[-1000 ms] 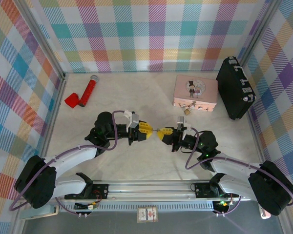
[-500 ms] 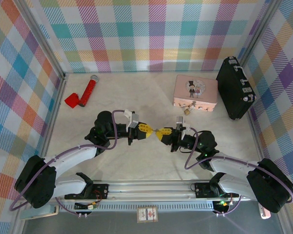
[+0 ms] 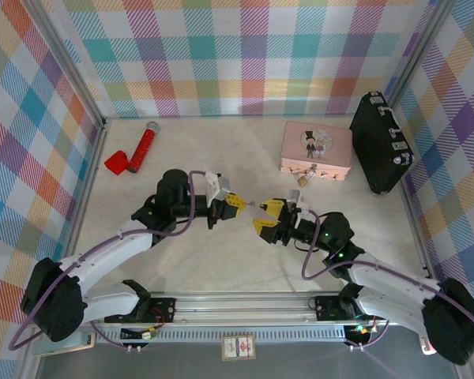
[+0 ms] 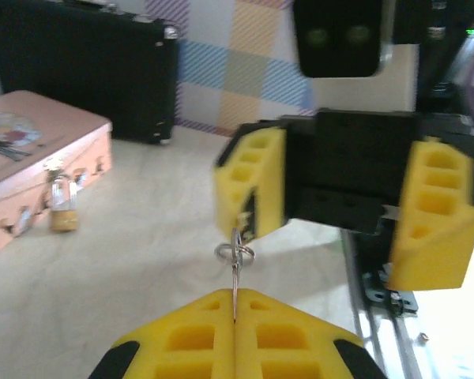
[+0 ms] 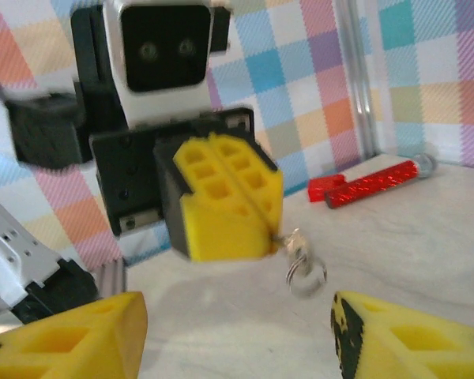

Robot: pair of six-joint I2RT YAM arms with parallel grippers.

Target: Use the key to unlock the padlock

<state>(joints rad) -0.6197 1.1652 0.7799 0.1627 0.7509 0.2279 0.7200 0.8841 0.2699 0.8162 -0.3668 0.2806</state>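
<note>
yellow-padded left gripper (image 4: 235,304) pinches the key (image 4: 235,276) by a sliver; the right gripper (image 5: 237,316) gapes apart. so shallow a hold may let it twist at the padlock (image 4: 63,207).

Surface (image 3: 213,154): bare between tool and tin. Far left, red-handled tool (image 3: 138,150) near the edge. Far right, pink tin (image 3: 317,150) with black case (image 3: 381,142) just beside; padlock (image 3: 304,180) at tin's near face. Plaid walls (image 3: 245,47) close three sides.
</note>
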